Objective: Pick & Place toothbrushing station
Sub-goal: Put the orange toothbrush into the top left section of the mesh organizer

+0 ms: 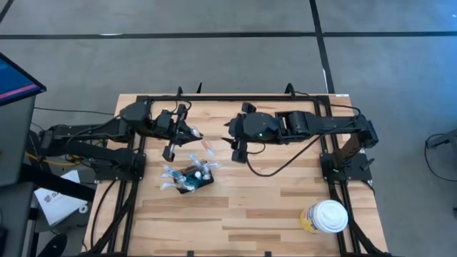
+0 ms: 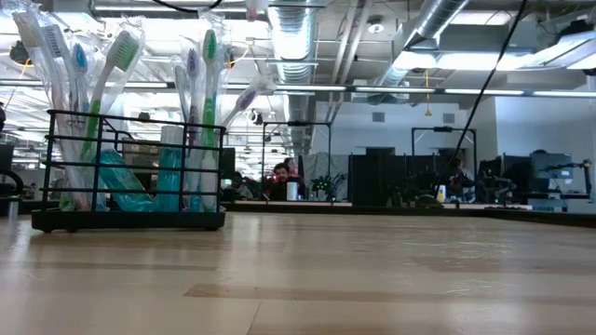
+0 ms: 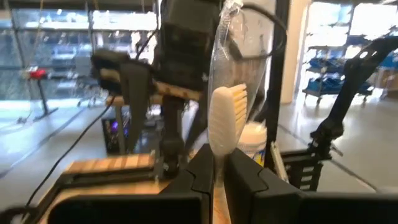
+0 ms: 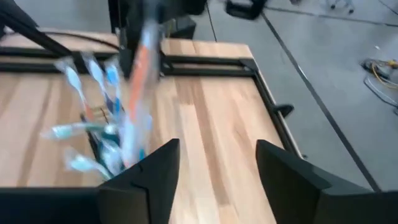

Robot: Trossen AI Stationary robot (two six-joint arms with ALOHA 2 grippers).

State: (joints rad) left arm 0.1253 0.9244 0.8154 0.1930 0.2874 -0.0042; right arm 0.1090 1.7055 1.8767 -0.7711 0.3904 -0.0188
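Note:
The toothbrushing station, a small black wire holder box (image 1: pixel 193 178), stands on the wooden table left of centre with several wrapped toothbrushes upright in it. It also shows in the low view (image 2: pixel 130 167) and the right wrist view (image 4: pixel 99 137). My left gripper (image 1: pixel 184 132) is above the table behind the box, shut on a wrapped toothbrush (image 1: pixel 201 141). My right gripper (image 1: pixel 233 140) is open and empty, facing the left gripper from the right. Its fingers show apart in the right wrist view (image 4: pixel 214 177). My left gripper pinches the wrapped toothbrush between its two fingers (image 3: pixel 202 174), just below the bristle head (image 3: pixel 225 146). The brush stands across the fingers, its white head and clear wrapper sticking up above the fingertips. It is lifted clear of the table.
A white-lidded yellowish cup (image 1: pixel 327 216) stands near the table's front right corner. A black frame (image 1: pixel 235 98) runs round the table's edges. Bare wood lies between the holder box and the cup.

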